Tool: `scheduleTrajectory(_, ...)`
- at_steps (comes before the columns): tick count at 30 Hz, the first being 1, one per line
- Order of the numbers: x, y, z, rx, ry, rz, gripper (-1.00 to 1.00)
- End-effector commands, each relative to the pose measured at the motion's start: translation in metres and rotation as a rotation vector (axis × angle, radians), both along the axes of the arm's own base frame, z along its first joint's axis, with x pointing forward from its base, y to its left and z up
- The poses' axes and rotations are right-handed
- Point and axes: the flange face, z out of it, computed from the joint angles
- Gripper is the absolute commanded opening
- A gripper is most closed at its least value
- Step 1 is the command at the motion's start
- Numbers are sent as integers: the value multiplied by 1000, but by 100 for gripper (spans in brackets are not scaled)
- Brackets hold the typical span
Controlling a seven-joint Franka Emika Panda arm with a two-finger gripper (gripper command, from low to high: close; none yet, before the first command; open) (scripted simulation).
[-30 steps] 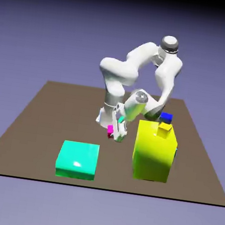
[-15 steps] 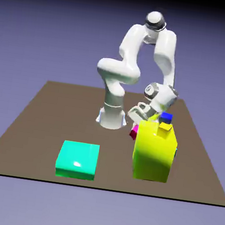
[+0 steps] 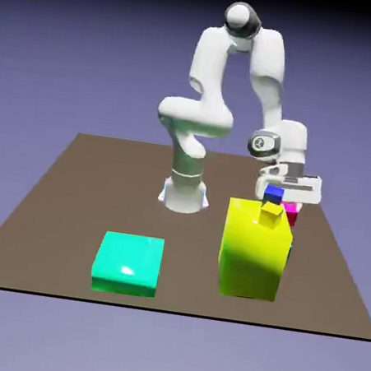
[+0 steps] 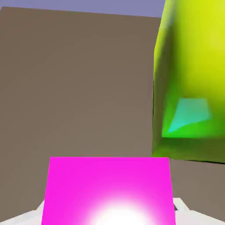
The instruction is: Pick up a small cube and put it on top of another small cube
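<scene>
The small cube (image 3: 291,212), tiny and magenta-pink, shows just behind the tall yellow block's (image 3: 254,250) upper right corner, with my gripper (image 3: 291,205) shut on it. It fills the bottom of the hand view as a large magenta cube (image 4: 108,190) between the white fingers. A small yellow cube (image 3: 271,212) rests on the tall block's top. A small blue cube (image 3: 273,191) shows right behind it, to the left of my hand. The tall yellow block (image 4: 193,79) stands close on the hand view's right.
A flat teal slab (image 3: 128,262) lies on the brown table (image 3: 53,203) toward the front at the exterior view's left. The robot's base (image 3: 184,193) stands behind the middle. Brown tabletop (image 4: 79,88) spreads ahead of the hand.
The arm swung from beside its base toward the exterior view's right, carrying the magenta cube up and behind the tall yellow block. The other cubes and the slab stayed put.
</scene>
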Motion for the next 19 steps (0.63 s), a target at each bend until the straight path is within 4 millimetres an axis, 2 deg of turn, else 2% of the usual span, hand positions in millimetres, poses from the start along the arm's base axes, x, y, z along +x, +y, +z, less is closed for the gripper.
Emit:
scheduleTrajectory(1, 2, 0, -3, -2, -4, 0, -100)
scheduleTrajectory(17, 20, 1, -59, 2, 11, 0, -100)
scheduleTrajectory(18, 20, 1, -59, 2, 11, 0, 100)
scheduleTrajectory(19, 20, 1, -59, 2, 11, 0, 100)
